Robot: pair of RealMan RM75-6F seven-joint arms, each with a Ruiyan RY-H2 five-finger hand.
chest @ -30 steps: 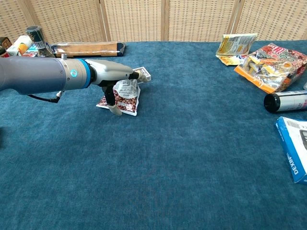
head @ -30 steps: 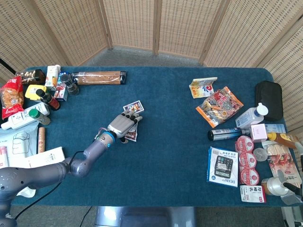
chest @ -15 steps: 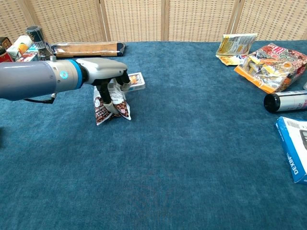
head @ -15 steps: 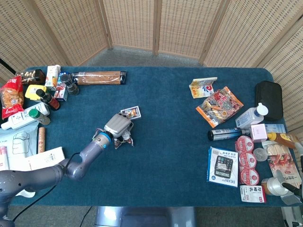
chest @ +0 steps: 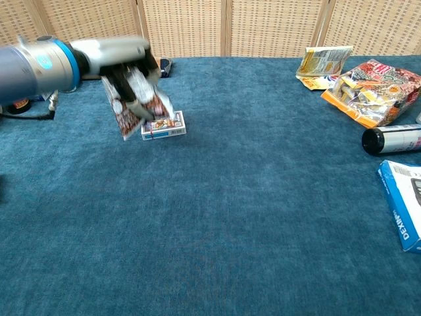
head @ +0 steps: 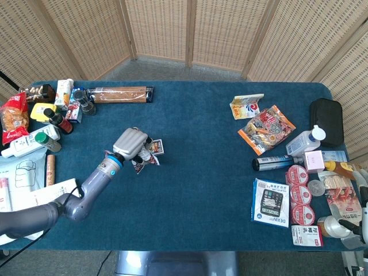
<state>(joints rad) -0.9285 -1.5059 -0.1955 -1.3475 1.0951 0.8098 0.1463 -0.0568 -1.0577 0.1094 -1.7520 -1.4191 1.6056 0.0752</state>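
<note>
Red snack packet [chest: 135, 104] in left hand [chest: 125, 62], card box [chest: 164, 126] below

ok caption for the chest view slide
Left hand holds a snack packet lifted above a card box on the blue table.

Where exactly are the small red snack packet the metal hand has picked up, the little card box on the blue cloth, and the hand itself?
small red snack packet [chest: 126, 113], chest view, on its printed front.
little card box [chest: 164, 126], chest view, on its top face.
left hand [head: 130, 142], head view, on the grey back of the hand.
</note>
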